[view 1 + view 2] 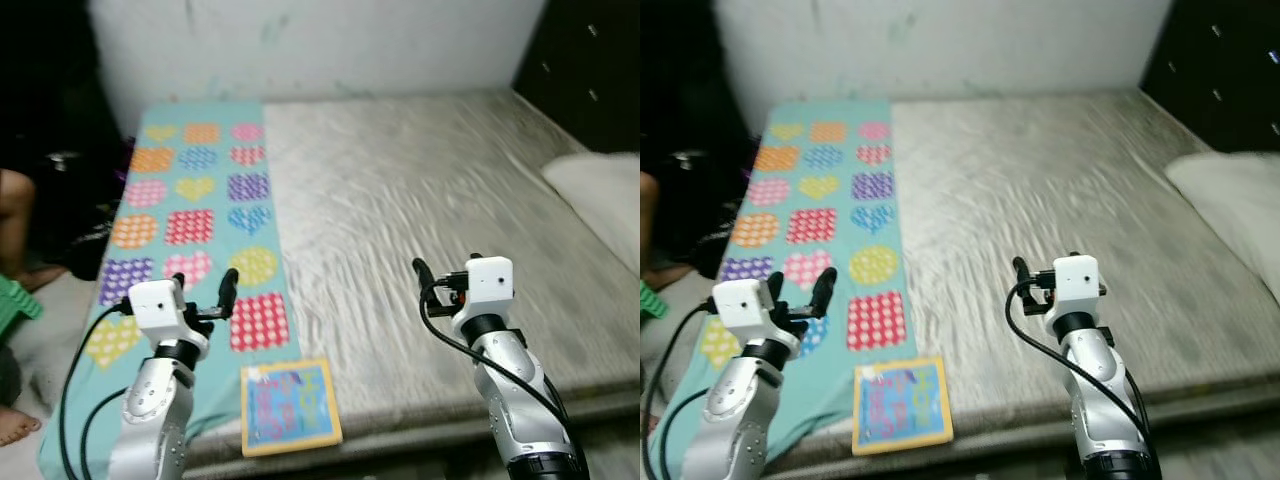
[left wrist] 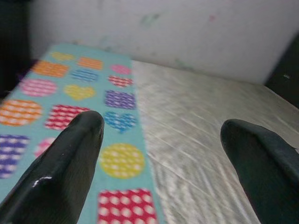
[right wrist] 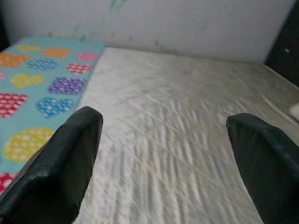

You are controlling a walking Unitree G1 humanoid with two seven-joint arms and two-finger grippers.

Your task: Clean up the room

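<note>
Left gripper [image 2: 159,154] and right gripper [image 3: 163,154], jaws released, hover over grey quilted bed [image 1: 420,190]; colourful square book [image 1: 289,405] overhangs its edge; white pillow [image 1: 600,190] cut off.

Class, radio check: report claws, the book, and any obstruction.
Left claw open, empty, above patterned blanket. Right claw open, empty, over mattress. Book on bed's near edge, untouched. Nothing blocking.
</note>
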